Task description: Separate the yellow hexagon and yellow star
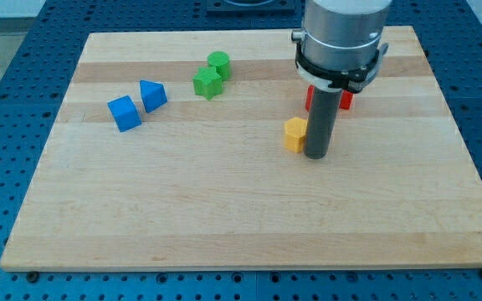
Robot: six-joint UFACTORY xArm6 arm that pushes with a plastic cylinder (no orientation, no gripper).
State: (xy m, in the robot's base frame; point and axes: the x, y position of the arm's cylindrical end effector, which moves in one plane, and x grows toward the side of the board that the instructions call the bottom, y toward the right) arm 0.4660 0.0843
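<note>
A yellow block, which looks like the hexagon, sits right of the board's middle. My tip stands on the board just to its right, touching or almost touching it. The yellow star is not visible; the rod and arm may hide it. A red block shows partly behind the rod, toward the view's top.
A green star-like block and a green cylinder touch each other at the top centre. Two blue blocks lie side by side at the left. The wooden board rests on a blue perforated table.
</note>
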